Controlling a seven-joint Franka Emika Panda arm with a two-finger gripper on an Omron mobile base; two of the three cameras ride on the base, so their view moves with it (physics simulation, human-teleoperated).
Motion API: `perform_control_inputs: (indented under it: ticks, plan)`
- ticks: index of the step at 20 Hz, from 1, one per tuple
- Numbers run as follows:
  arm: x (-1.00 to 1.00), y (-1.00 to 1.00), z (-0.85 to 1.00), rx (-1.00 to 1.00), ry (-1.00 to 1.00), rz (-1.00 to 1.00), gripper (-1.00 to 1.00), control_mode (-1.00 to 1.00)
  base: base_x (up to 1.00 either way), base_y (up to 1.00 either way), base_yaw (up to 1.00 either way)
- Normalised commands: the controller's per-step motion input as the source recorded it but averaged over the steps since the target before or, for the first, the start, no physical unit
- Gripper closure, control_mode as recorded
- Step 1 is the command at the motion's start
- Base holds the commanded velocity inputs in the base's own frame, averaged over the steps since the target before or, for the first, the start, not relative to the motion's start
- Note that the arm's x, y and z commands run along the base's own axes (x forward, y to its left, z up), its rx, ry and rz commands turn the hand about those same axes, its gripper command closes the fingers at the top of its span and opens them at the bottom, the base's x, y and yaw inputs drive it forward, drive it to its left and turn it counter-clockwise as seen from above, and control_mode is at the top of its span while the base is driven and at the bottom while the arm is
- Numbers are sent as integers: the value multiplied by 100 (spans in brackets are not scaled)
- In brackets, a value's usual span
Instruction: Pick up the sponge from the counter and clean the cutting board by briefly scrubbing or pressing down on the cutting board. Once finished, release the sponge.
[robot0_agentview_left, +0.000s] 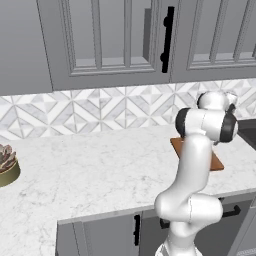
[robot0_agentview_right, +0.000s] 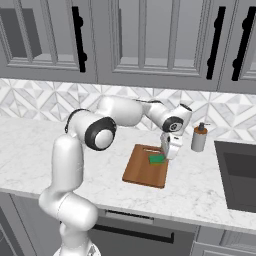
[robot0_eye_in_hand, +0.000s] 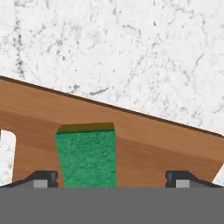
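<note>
Sponge let go on the board; the job looks almost done.

In the hand view, the left fingertip is seen at the lower left, then the green sponge lying on the brown cutting board, then the other tip at the lower right. The gripper jaws are spread wide, well apart from the sponge sides. In the right base view, the sponge is seen at mid-frame on the board, which lies on the white counter. Only lifting away seems left.
</note>
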Motion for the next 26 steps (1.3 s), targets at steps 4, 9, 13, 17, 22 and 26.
perform_control_inputs:
  ticks: [4, 9, 13, 17, 22, 26]
  plan:
    - [-66, 5, 39, 0, -38, 0, -100, -100, 0, 0, 0]
    - [-58, 15, 37, 1, -42, 0, -100, -100, 0, 0, 0]
    - [-60, 4, 81, 0, -38, 0, -100, -100, 0, 0, 0]
    - [-68, 9, 85, 4, -33, 0, -100, -100, 0, 0, 0]
    - [-75, 26, 77, 6, -36, 0, -100, -100, 0, 0, 0]
    - [-62, 50, 81, 3, -35, 3, -100, -100, 0, 0, 0]
